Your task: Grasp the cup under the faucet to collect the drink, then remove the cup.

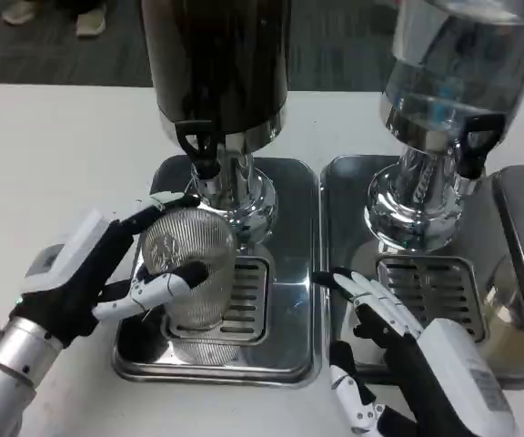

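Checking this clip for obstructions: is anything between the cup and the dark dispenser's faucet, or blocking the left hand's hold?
Nothing visible. The left hand already grips the cup, which stands on the drip tray just below the black faucet. The right hand rests off to the side.

Perhaps a cafeteria: drink dispensers point(215, 68), drip trays point(289, 273).

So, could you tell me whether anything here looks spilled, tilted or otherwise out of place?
Nothing stands out. The left hand holds the clear cup upright on the drip tray, below the black tap of the dark dispenser. No spill shows. The right hand waits open nearby.
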`<move>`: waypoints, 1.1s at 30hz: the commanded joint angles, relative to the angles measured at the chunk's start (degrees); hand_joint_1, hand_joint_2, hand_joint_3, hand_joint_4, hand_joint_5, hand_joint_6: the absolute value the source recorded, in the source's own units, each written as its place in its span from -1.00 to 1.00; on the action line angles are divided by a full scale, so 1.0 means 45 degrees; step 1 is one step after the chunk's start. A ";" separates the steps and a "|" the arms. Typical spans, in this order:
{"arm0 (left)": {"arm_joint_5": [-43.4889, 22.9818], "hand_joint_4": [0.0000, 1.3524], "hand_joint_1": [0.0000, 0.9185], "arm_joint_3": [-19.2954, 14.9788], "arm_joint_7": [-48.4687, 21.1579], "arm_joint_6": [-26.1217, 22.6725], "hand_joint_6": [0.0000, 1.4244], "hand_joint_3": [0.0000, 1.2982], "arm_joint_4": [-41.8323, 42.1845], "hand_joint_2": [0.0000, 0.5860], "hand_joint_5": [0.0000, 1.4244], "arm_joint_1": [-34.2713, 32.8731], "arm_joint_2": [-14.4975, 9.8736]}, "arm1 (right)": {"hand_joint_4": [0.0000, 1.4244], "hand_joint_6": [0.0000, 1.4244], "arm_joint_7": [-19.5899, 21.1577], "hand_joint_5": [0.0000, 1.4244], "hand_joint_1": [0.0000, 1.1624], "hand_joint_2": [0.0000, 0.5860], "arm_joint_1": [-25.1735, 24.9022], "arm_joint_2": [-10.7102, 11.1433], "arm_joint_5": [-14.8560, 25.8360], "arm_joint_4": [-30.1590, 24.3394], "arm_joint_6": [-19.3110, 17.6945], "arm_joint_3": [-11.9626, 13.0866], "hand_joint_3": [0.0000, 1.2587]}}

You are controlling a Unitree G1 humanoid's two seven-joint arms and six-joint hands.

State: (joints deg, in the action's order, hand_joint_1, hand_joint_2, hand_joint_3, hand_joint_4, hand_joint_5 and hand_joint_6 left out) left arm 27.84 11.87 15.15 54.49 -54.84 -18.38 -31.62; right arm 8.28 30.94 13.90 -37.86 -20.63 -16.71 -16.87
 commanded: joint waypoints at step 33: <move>-0.7199 -0.64 -1.00 -0.3347 -0.4015 0.1403 -0.60 -0.57 0.4872 -0.61 -0.58 0.3412 -0.1464 | -0.86 -0.52 -0.0225 -0.85 -0.17 1.00 -0.0315 -0.0082 0.0389 0.0207 0.0197 0.0040 -0.73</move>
State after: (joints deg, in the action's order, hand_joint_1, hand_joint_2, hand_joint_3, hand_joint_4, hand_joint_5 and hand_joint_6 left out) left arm 3.65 -2.30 2.55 60.05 -34.96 -3.84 -37.47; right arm 7.61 29.58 13.66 -36.72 -20.12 -16.12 -16.81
